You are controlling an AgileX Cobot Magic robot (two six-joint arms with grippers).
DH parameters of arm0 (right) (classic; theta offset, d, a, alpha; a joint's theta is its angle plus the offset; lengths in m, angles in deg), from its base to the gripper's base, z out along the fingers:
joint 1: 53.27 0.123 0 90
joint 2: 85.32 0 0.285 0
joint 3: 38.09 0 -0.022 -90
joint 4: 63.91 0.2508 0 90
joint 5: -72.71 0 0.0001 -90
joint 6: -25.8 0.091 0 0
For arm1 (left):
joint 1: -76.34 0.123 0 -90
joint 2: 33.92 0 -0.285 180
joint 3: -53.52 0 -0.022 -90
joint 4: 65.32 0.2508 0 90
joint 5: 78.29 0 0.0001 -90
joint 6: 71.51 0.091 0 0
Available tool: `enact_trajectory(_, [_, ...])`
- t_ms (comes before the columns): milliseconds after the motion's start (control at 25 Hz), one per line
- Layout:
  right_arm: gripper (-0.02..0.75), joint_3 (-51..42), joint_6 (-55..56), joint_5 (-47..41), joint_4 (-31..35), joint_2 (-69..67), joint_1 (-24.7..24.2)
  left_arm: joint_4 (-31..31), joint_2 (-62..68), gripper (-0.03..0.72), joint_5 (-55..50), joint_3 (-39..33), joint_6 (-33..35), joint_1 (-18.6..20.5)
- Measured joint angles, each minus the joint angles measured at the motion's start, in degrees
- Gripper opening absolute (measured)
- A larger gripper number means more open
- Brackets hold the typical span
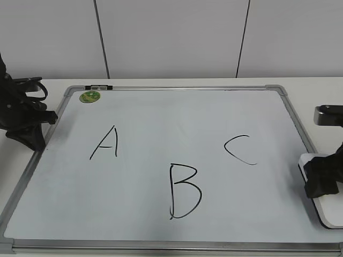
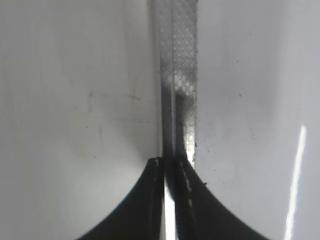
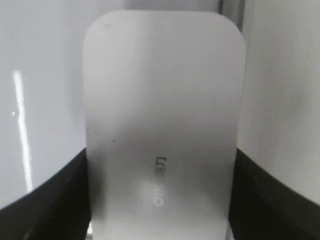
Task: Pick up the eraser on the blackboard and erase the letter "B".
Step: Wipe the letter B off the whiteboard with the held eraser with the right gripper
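Note:
The blackboard (image 1: 161, 118) is a white dry-erase board with a silver frame, lying flat on the table. The black letter "B" (image 1: 185, 190) is whole at its front middle. The eraser (image 1: 327, 211), white with a dark underside, lies at the board's right edge. My right gripper (image 1: 321, 179) is down over it. In the right wrist view the eraser (image 3: 160, 100) fills the space between the fingers of my right gripper (image 3: 161, 155), which press on both its long sides. My left gripper (image 1: 32, 138) is shut and empty at the board's left edge, over the frame (image 2: 180, 75) in the left wrist view (image 2: 170, 162).
A black "A" (image 1: 105, 143) is left of the B and a black "C" (image 1: 241, 150) is to its right. A green round sticker (image 1: 90, 97) and a small black clip (image 1: 99, 87) sit at the board's far left corner. A grey part (image 1: 328, 115) stands at the right.

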Motion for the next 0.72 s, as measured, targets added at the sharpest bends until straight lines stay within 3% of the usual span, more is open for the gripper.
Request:
enact_trajectory(240, [0.544, 2.3, -2.2, -6.8, 2.2, 4.2, 1.2, 0.0, 0.0, 0.013, 0.0, 0.0, 0.0, 0.0])
enact_trajectory(520, [0.544, 9.9, -1.9, -11.5, 3.0, 4.1, 11.3, -0.1, 0.0, 0.013, 0.0, 0.0, 0.0, 0.0])
enact_trajectory(720, [0.544, 15.9, -0.6, -15.1, 3.1, -1.2, 16.0, -0.1, 0.0, 0.013, 0.0, 0.0, 0.0, 0.0])
